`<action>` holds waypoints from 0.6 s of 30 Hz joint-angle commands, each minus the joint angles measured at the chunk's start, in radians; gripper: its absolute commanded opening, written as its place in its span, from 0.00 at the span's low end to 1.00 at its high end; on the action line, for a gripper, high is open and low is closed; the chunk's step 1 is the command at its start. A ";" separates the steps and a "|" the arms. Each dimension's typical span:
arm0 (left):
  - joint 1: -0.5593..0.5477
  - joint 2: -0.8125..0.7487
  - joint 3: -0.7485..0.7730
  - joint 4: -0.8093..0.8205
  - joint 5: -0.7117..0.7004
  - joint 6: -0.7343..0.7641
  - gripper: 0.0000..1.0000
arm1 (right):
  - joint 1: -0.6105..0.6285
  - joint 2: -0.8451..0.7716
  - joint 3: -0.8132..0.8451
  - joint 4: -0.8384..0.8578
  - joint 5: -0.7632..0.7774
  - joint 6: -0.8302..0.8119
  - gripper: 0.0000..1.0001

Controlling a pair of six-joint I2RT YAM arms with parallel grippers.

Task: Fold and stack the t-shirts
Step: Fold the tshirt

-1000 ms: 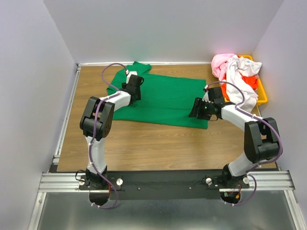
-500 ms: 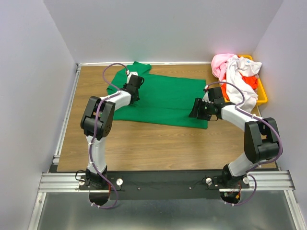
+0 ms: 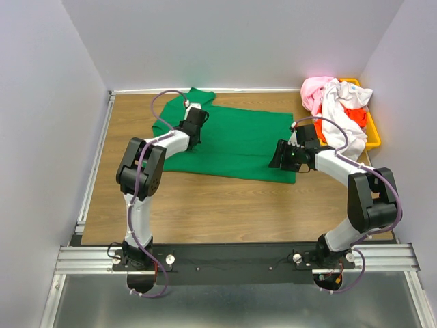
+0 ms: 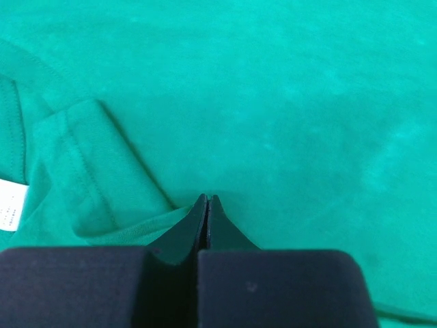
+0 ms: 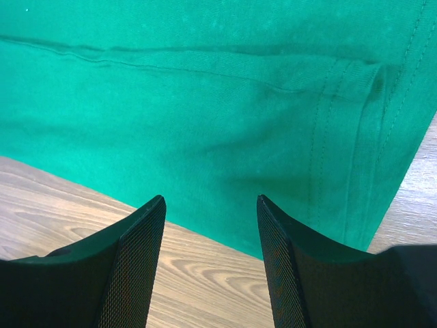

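A bright green t-shirt [image 3: 239,140] lies spread flat on the wooden table [image 3: 225,198], its collar toward the far left. My left gripper [image 3: 196,117] sits on the shirt near the collar. In the left wrist view the left gripper [image 4: 207,198] is shut, its tips pinching a small pucker of green cloth [image 4: 287,102], with a folded sleeve edge [image 4: 89,171] and a white label [image 4: 10,208] to the left. My right gripper [image 3: 281,157] hovers at the shirt's near right corner. The right wrist view shows it [image 5: 212,205] open over the hem [image 5: 225,171] and bare wood.
A yellow-orange bin [image 3: 373,137] stands at the far right, heaped with pink [image 3: 314,89], white [image 3: 338,109] and orange-red [image 3: 355,117] t-shirts. Grey walls close in the table on three sides. Bare wood lies between the green shirt and the arm bases.
The left gripper has closed from open to shut on the green cloth and shifted slightly to the right. The right arm has not moved.
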 commanded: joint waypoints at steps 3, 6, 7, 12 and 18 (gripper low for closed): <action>-0.050 -0.013 0.026 0.053 0.002 0.066 0.00 | 0.005 -0.009 -0.015 0.020 -0.019 0.005 0.63; -0.053 -0.010 0.033 0.056 0.012 0.071 0.00 | 0.007 -0.010 -0.017 0.020 -0.021 0.005 0.63; -0.055 -0.009 0.035 0.057 0.017 0.071 0.00 | 0.005 -0.012 -0.018 0.020 -0.019 0.004 0.63; -0.059 0.001 0.033 0.068 0.049 0.094 0.00 | 0.005 -0.012 -0.020 0.020 -0.019 0.005 0.63; -0.061 0.011 0.038 0.076 0.060 0.096 0.00 | 0.007 -0.010 -0.020 0.020 -0.016 0.007 0.63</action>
